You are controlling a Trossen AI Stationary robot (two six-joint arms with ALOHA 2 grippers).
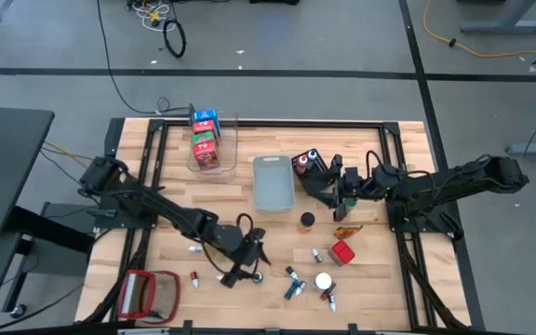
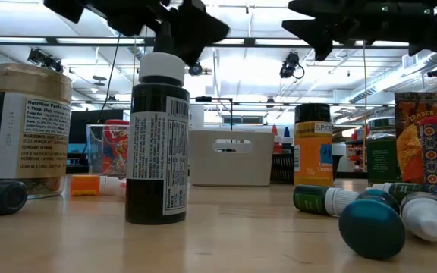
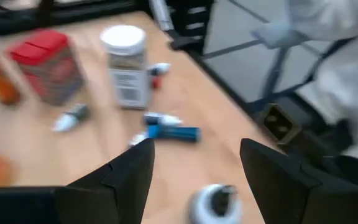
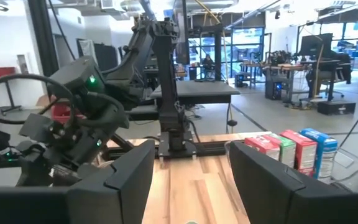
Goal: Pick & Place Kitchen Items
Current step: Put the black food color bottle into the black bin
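My left gripper (image 1: pixel 247 264) (image 3: pixel 194 147) hangs open near the table's near edge. It is just above an upright dark bottle with a white cap (image 2: pixel 158 144) (image 3: pixel 212 203), a finger on either side of the cap; whether they touch it does not show. Beyond it lie small bottles (image 3: pixel 173 132), a white-lidded jar (image 3: pixel 125 67) and a red tin (image 3: pixel 48 65). My right gripper (image 1: pixel 337 192) (image 4: pixel 190 154) is open and holds nothing, hovering above the table right of the grey bin (image 1: pixel 274 181). Cartons (image 1: pixel 205 138) stand in the clear bin (image 1: pixel 232 149).
A black bin (image 1: pixel 307 164) with capped bottles sits by the right gripper. A brown jar (image 1: pixel 306 221), an orange bottle (image 1: pixel 347 229) and small bottles (image 1: pixel 292 282) are scattered on the near half. A red-framed flat object (image 1: pixel 147 293) lies at the near left corner.
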